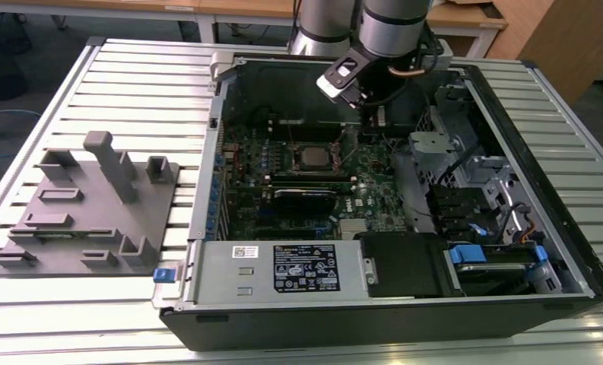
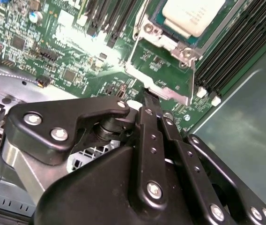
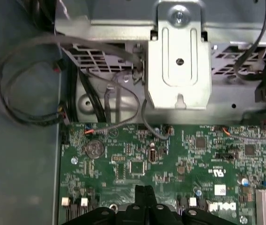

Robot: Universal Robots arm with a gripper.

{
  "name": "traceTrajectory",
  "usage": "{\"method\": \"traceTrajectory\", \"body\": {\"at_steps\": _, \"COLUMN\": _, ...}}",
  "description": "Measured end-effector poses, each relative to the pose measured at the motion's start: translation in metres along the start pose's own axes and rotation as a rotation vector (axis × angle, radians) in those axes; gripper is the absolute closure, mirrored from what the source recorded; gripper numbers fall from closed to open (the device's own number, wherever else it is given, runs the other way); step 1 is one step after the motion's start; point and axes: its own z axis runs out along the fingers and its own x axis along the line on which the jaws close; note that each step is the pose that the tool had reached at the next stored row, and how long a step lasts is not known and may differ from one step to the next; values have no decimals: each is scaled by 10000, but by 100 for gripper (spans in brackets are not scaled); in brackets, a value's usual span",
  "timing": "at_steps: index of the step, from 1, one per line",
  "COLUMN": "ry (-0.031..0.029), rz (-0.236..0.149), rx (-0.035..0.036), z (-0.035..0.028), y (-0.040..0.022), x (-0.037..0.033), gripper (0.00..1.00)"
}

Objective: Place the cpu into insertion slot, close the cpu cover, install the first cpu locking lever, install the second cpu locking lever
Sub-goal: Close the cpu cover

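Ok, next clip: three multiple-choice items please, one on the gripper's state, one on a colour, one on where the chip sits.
1. How does the gripper stand?
A. Shut, holding nothing
B. Wide open
C. Shut on a cable

2. What colour is the moulded tray beside the computer case?
A. Blue
B. White
C. Grey

3. Where is the silver-topped chip?
A. On the tray
B. On the circuit board inside the computer case
C. In the gripper

Answers:
1 A, since in both wrist views the fingertips meet with nothing between them.
2 C, since the exterior view shows the tray grey all over.
3 B, since the chip lies mid-board, apart from the gripper.
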Motion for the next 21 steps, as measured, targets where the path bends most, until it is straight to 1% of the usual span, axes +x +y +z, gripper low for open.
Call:
{"method": "traceTrajectory", "body": {"at_steps": 5, "ry": 8, "rz": 1, "rx": -104, "z": -7, "y": -110, "x": 0, "gripper": 89}}
{"method": "traceTrajectory", "body": {"at_steps": 11, "ry": 9, "rz": 2, "rx": -257, "z": -16, "y": -261, "x": -2, "gripper": 89}}
{"method": "traceTrajectory", "body": {"at_steps": 12, "ry": 9, "rz": 2, "rx": -373, "z": -25, "y": -390, "x": -3, "gripper": 89}}
{"method": "traceTrajectory", "body": {"at_steps": 14, "ry": 10, "rz": 3, "rx": -421, "z": -28, "y": -449, "x": -3, "gripper": 89}}
{"method": "traceTrajectory", "body": {"at_steps": 15, "ry": 11, "rz": 3, "rx": -436, "z": -29, "y": -468, "x": -3, "gripper": 89}}
{"method": "traceTrajectory", "body": {"at_steps": 16, "ry": 10, "rz": 3, "rx": -440, "z": -29, "y": -474, "x": -3, "gripper": 89}}
{"method": "traceTrajectory", "body": {"at_steps": 21, "ry": 10, "rz": 1, "rx": -441, "z": -29, "y": -474, "x": -3, "gripper": 89}}
